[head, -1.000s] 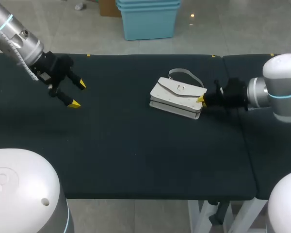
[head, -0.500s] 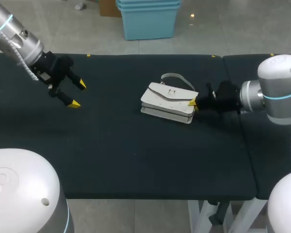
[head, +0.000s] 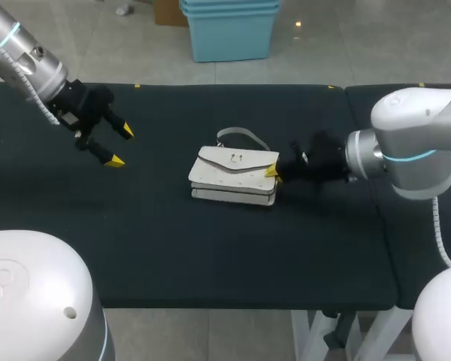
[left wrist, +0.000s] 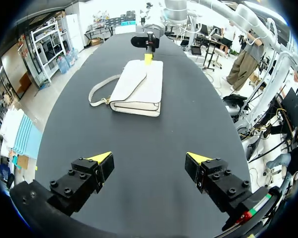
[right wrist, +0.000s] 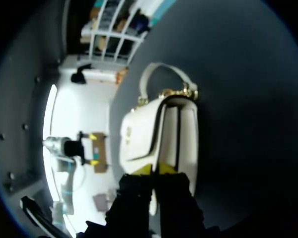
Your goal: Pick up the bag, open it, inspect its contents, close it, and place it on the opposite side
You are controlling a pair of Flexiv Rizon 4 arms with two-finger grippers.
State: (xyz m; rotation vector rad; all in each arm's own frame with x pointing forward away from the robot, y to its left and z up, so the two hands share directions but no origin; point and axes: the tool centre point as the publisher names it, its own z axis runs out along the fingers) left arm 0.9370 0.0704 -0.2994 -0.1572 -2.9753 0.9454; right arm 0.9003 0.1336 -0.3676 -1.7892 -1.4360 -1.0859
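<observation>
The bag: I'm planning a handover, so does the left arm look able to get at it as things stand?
Probably yes. The left gripper is open, with only bare table between it and the bag. The right gripper sits at the bag's far end, leaving the near end free.

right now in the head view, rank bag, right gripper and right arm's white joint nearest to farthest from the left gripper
1. bag, mid-table, nearest the left gripper
2. right gripper, at the bag's far end
3. right arm's white joint, table's right edge
</observation>
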